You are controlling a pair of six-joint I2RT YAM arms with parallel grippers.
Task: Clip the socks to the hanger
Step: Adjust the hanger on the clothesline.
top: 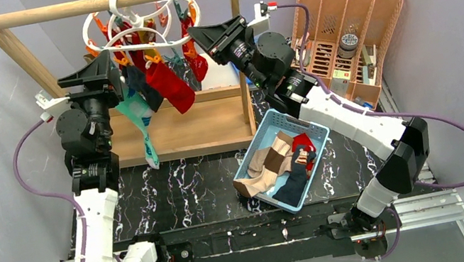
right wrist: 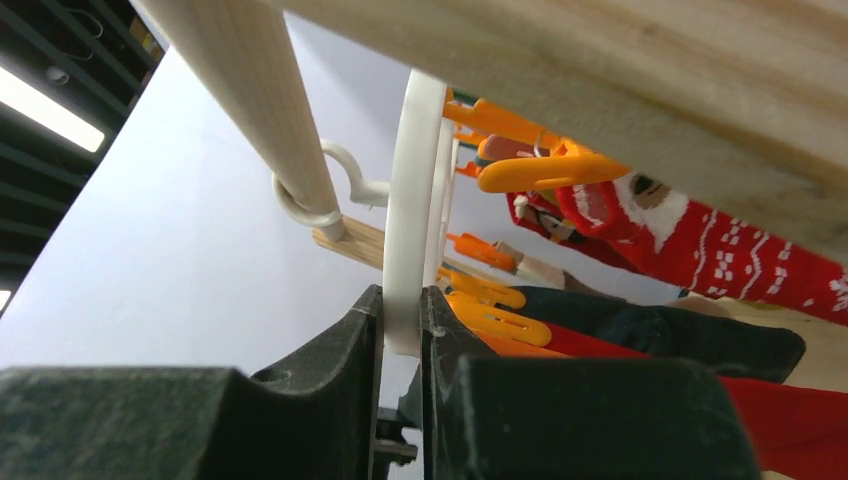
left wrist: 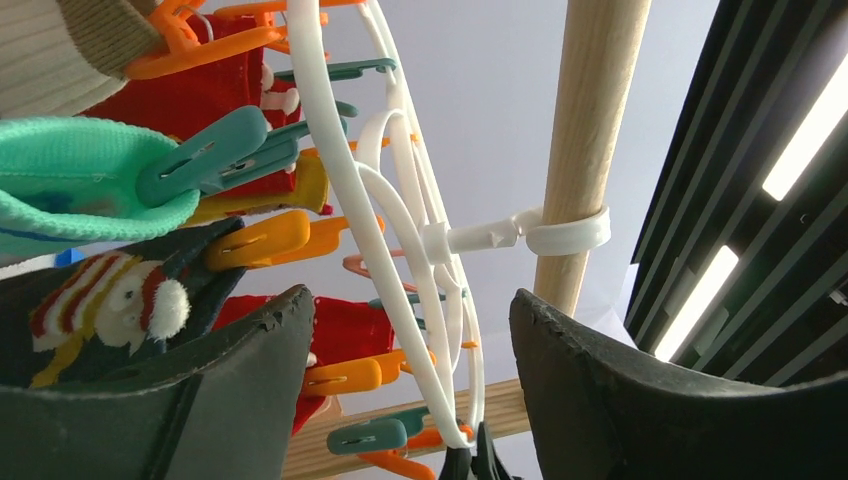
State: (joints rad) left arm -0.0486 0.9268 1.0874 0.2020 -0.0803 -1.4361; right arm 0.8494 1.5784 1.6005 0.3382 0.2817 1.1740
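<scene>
left gripper (left wrist: 410,300): jaws apart | hanger (left wrist: 343,180) ring between | socks (left wrist: 70,180) clipped left

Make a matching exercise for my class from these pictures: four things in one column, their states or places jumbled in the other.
1 right end effector
2 left end effector
3 blue basket
4 teal sock

A pegged by a teal clip
B open
C on the table, holding loose socks
D shut on the hanger

Pairs: 1-D, 2-B, 3-C, 4-A
</scene>
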